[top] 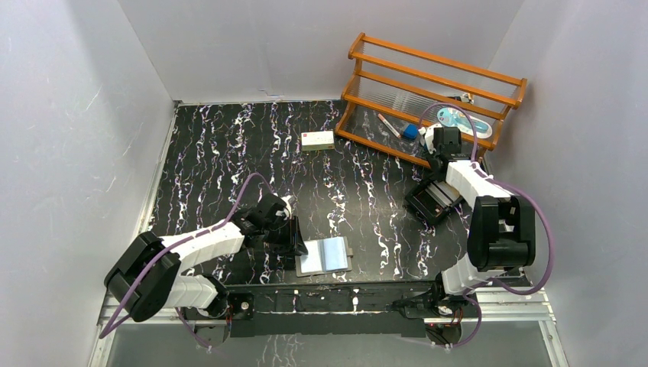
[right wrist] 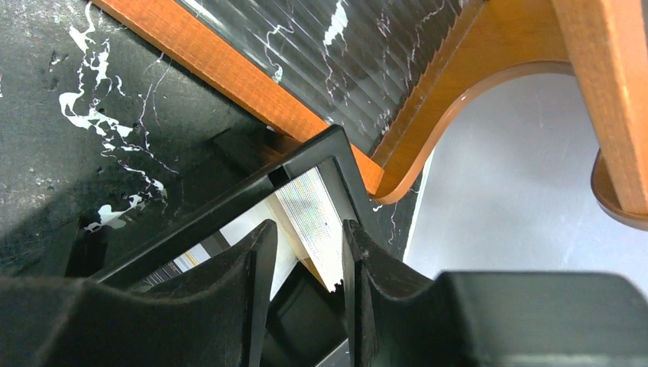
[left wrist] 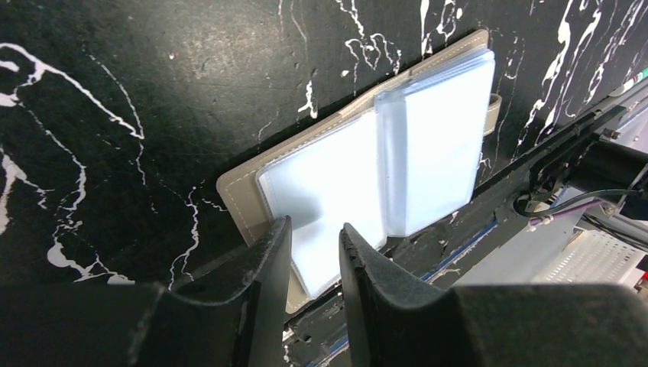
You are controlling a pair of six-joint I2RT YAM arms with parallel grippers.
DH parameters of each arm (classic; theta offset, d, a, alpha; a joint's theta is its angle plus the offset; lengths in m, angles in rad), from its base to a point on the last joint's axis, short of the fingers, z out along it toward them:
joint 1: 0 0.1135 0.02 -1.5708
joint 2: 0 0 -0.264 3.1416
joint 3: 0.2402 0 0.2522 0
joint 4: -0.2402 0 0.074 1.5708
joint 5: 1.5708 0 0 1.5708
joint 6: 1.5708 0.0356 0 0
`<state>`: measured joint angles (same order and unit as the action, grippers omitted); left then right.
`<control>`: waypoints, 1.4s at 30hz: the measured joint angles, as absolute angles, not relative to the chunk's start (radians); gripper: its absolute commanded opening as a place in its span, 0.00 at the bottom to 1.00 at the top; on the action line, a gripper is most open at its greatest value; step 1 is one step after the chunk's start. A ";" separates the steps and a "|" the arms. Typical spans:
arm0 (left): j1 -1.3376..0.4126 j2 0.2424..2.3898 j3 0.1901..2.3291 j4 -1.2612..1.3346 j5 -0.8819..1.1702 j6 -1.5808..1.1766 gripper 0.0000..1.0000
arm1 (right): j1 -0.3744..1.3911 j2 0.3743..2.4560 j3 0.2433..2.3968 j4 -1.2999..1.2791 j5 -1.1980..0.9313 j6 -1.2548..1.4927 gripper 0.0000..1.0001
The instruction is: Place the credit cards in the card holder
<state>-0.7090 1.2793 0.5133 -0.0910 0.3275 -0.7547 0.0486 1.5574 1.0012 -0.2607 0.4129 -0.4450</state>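
Left gripper (left wrist: 313, 226) fills the wrist-view foreground: jaws slightly parted, nothing between them, tips on or just over the near page of the card holder (left wrist: 428, 138); contact unclear. Holder lies open and flat, blue sleeves up, at 6 o'clock on the table in top view, just ahead of the arm bases. Likely reason: pin it open so the other arm can load a sleeve. Right gripper (right wrist: 307, 227) works at 3 o'clock, reaching down into the black tray (right wrist: 306, 157) beside the foot of the wooden rack (right wrist: 252, 99). Its jaws straddle a pale credit card (right wrist: 309, 202) standing on edge in the tray corner; gap narrow, cannot tell if pads bite. Upright card gives a graspable edge. Holder and tray well apart; no card visibly loaded. White box (top: 317, 140) at 12 o'clock, not involved.
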 measured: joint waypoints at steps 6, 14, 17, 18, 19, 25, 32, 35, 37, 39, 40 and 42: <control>-0.706 1.277 0.498 -0.086 0.325 -0.759 0.29 | 0.049 1.577 0.984 -0.221 0.410 -0.481 0.47; -0.704 1.277 0.498 -0.086 0.325 -0.759 0.29 | 0.049 1.615 0.962 -0.204 0.437 -0.513 0.46; -0.704 1.275 0.498 -0.086 0.324 -0.759 0.29 | 0.051 1.625 0.957 -0.201 0.469 -0.522 0.40; -0.704 1.275 0.498 -0.086 0.324 -0.759 0.29 | 0.053 1.630 0.957 -0.200 0.482 -0.524 0.38; -0.704 1.274 0.498 -0.086 0.324 -0.760 0.29 | 0.054 1.631 0.957 -0.200 0.490 -0.525 0.36; -0.704 1.261 0.490 -0.086 0.322 -0.763 0.29 | 0.065 1.631 0.953 -0.200 0.530 -0.527 0.29; -0.703 1.253 0.482 -0.086 0.321 -0.770 0.29 | 0.068 1.605 0.952 -0.203 0.540 -0.526 0.26; -0.703 1.253 0.481 -0.086 0.321 -0.770 0.29 | 0.068 1.598 0.952 -0.206 0.548 -0.526 0.24; -0.703 1.253 0.481 -0.086 0.321 -0.771 0.29 | 0.068 1.596 0.952 -0.210 0.548 -0.524 0.19; -0.703 1.253 0.481 -0.086 0.321 -0.771 0.29 | 0.068 1.594 0.953 -0.218 0.548 -0.522 0.16; -0.703 1.253 0.481 -0.086 0.321 -0.772 0.29 | 0.068 1.592 0.953 -0.229 0.547 -0.519 0.14; -0.703 1.253 0.481 -0.086 0.321 -0.774 0.29 | 0.070 1.588 0.957 -0.253 0.542 -0.512 0.12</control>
